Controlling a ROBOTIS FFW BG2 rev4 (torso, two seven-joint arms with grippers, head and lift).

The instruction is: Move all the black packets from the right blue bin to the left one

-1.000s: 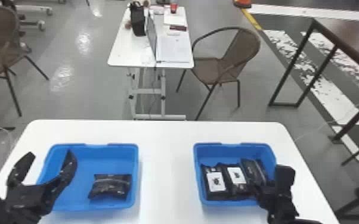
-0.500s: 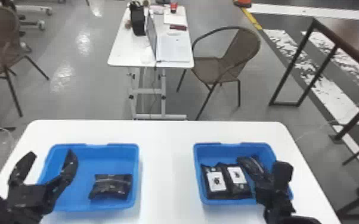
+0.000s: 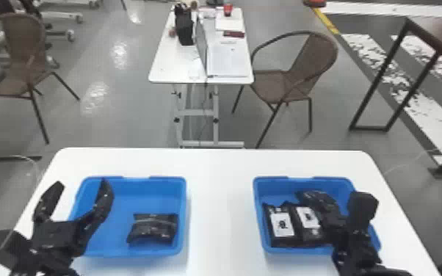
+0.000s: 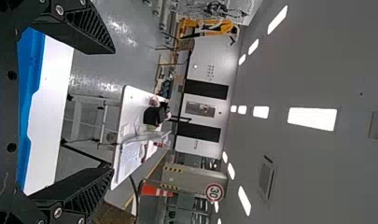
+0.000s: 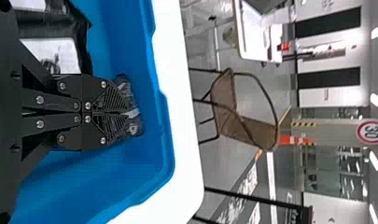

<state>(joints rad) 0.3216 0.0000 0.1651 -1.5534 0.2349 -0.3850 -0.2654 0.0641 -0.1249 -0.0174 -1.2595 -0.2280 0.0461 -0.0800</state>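
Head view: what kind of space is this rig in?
Probably a workshop or demo hall: glossy grey floor, an orange-and-white cone and a round speed-limit-style sign in the left wrist view, plus wheeled metal frames behind.

The black packets look like glossy, wrinkled plastic film; the blue bins like smooth plastic. The counter looks smooth, the chair woven and rough, the floor shiny.

left bin holds one black packet, right bin two labelled packets and one gripped packet.
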